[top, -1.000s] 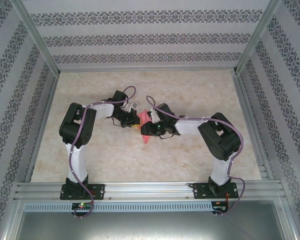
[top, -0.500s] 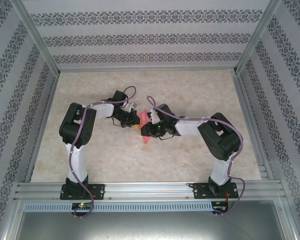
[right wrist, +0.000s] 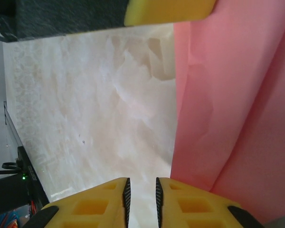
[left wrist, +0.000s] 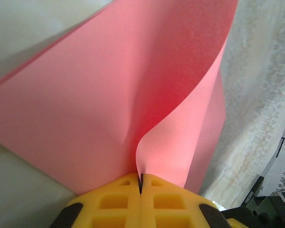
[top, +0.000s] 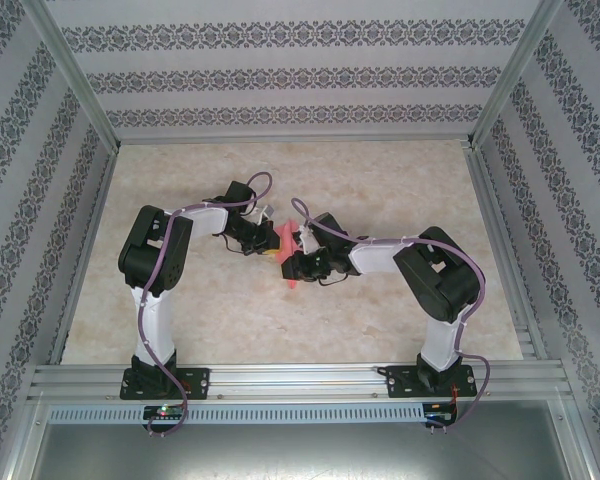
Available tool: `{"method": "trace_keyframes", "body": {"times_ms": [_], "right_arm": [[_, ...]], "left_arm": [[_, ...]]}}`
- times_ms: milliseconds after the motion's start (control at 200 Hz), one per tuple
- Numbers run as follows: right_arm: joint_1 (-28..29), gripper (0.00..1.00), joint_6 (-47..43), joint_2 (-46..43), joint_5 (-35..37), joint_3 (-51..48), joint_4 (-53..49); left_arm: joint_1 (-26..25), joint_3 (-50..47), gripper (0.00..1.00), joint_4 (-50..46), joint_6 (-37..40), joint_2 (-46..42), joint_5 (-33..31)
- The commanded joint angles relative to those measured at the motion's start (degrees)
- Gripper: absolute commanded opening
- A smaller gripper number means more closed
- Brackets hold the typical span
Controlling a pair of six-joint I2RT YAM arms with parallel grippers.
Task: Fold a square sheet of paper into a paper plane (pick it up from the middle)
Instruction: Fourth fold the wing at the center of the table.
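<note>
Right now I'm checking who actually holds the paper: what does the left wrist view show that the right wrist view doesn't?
Left wrist view: the left gripper is shut on the pink paper, which curls up from the pinch. Right wrist view: the right gripper has a narrow, empty gap, with the paper beside it and not in its grasp. Both: the same pink sheet, bent rather than flat, over the pale table.

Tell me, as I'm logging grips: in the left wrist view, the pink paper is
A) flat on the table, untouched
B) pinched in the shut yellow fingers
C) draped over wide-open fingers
B: the square sheet of paper rises curled from the closed jaws of the left gripper.
</note>
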Motion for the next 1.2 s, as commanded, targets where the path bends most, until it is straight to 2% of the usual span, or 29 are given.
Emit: {"method": "trace_keyframes", "body": {"times_ms": [0, 505, 1194], "right_arm": [[0.82, 0.23, -0.33, 0.34, -0.17, -1.00, -2.08], [1.76, 0.21, -2.68, -0.68, 3.40, -1.82, -6.85], [1.90, 0.19, -3.06, -2.89, 3.25, -3.35, -4.90]], "left_arm": [[0.22, 0.41, 0.01, -2.49, 1.30, -1.60, 0.10], [0.19, -0.37, 0.01, -2.84, 0.78, -4.02, 0.33], [-0.25, -3.18, 0.00, -5.12, 1.95, -6.08, -3.45]]}}
